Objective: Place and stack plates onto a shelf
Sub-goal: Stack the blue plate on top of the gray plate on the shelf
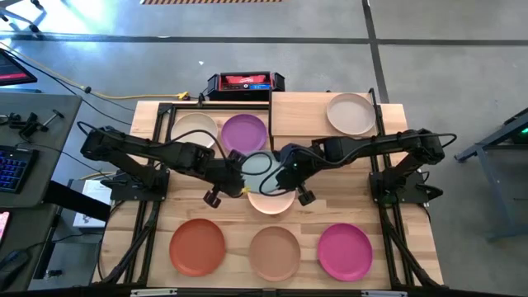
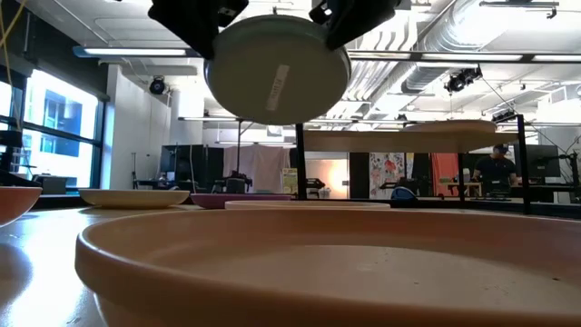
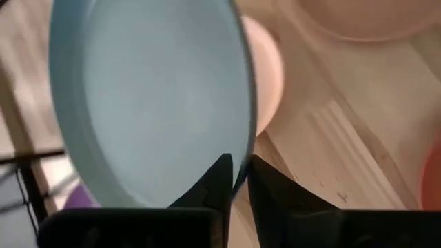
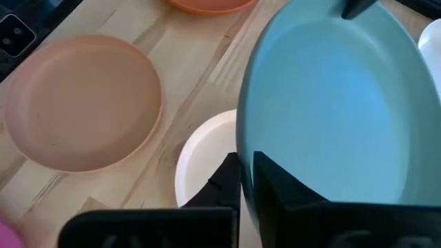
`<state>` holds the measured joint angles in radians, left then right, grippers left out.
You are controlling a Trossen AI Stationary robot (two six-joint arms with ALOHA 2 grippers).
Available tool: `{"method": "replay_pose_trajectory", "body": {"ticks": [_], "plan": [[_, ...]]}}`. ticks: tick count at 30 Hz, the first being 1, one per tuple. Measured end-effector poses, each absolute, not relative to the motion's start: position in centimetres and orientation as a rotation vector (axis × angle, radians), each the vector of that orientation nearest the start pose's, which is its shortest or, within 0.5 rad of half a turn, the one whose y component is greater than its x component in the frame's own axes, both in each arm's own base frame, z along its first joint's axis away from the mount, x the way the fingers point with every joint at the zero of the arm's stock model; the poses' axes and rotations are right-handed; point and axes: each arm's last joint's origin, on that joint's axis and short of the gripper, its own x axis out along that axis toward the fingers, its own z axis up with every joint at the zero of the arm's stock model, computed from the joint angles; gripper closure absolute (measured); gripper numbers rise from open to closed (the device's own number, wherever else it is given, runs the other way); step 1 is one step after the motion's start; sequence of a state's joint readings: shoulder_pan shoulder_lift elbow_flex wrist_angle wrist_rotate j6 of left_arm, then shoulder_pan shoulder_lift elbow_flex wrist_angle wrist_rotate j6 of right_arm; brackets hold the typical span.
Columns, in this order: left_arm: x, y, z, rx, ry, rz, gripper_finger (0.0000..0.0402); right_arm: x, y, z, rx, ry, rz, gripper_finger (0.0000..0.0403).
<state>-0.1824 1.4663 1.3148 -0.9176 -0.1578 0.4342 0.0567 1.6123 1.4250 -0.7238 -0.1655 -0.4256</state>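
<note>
Pale teal plate [image 4: 331, 117] is pinched at opposite rims by the left gripper [image 3: 236, 180] and right gripper [image 4: 247, 173], held aloft; beneath the fingers a pale pink plate [image 4: 203, 165] is seen. An unreadable label [image 2: 280, 76] is stuck underneath.

Grey concrete floor [image 1: 429, 74], bright windows [image 2: 54, 123] at one side, exposed ceiling ducts [image 2: 472, 36], keyboard [image 1: 10, 169] on side desk

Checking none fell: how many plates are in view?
8: grey on the shelf; cream, purple beside it; teal held by left gripper and right gripper; pink below it; orange, tan, magenta in front row.
</note>
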Motion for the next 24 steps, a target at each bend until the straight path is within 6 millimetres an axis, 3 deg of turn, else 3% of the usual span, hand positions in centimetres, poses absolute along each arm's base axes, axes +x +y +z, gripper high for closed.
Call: {"method": "replay_pose_trajectory", "body": {"ticks": [11, 18, 24], "plan": [[30.1, -3.6, 28.6, 0.319, 1.118, -0.139, 0.0317, 34.1, 2.3, 30.5, -0.302, 0.860, 0.360, 0.0403], [30.0, -2.9, 28.9, 0.219, 1.110, -0.136, 0.0268, 34.0, 2.2, 30.4, -0.292, 0.885, 0.329, 0.0403], [30.1, -2.8, 29.6, 0.176, 1.104, -0.108, 0.0255, 33.6, 2.2, 30.1, -0.258, 0.939, 0.317, 0.0403]]}}
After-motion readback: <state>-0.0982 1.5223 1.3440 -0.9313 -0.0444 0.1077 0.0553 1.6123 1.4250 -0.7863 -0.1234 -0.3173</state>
